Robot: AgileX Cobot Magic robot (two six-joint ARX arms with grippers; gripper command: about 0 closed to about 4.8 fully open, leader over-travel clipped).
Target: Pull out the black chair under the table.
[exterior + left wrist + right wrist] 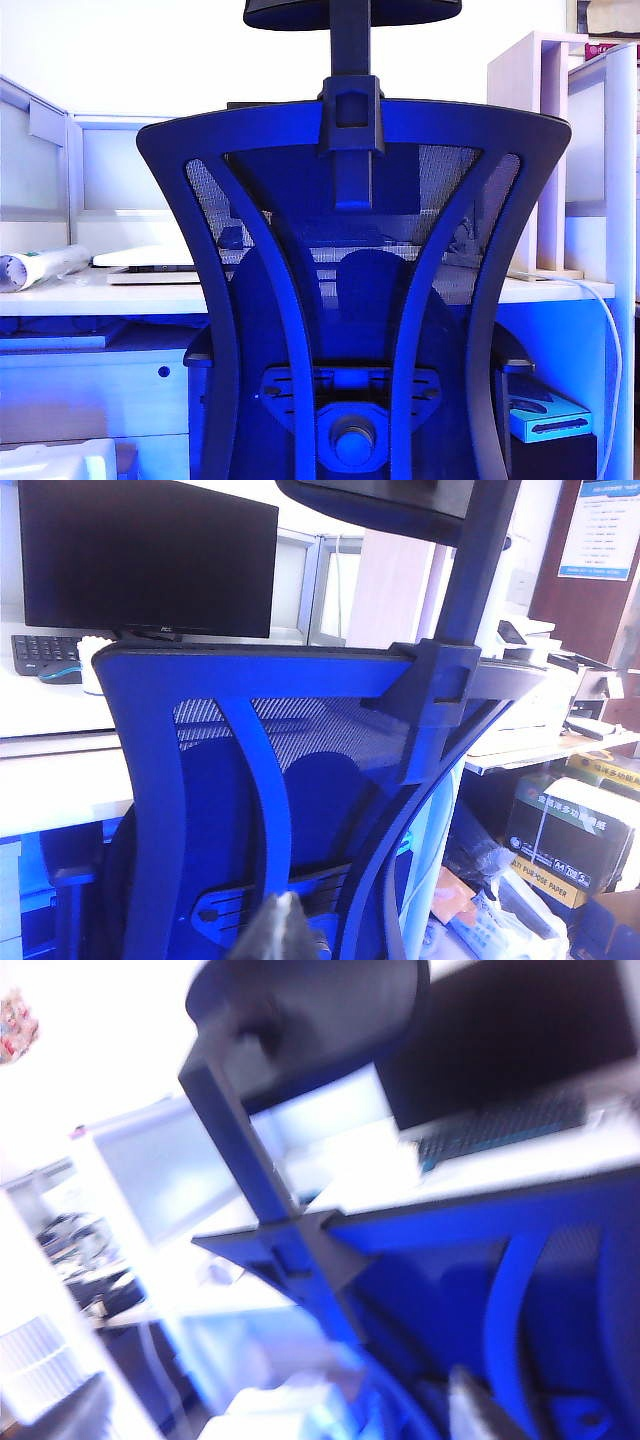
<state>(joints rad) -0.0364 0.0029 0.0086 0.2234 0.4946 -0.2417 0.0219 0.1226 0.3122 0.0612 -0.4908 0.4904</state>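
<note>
- Right now the black chair (pixel 350 300) fills the middle of the exterior view, its back to the camera.
- Behind it the table (pixel 100 295) runs across the picture. The chair's seat is hidden, so how far it sits under the table cannot be told.
- On the table, a white roll (pixel 40 268) lies at the left.
- In the left wrist view, a monitor (pixel 150 555) stands at the upper left. Only a dark tip of the left gripper (pixel 278 932) shows at the bottom, near the chair back. It is clenched, holding nothing.
- In the blurry right wrist view, the right gripper (pixel 270 1415) has its two fingers spread wide, grasping nothing.
</note>
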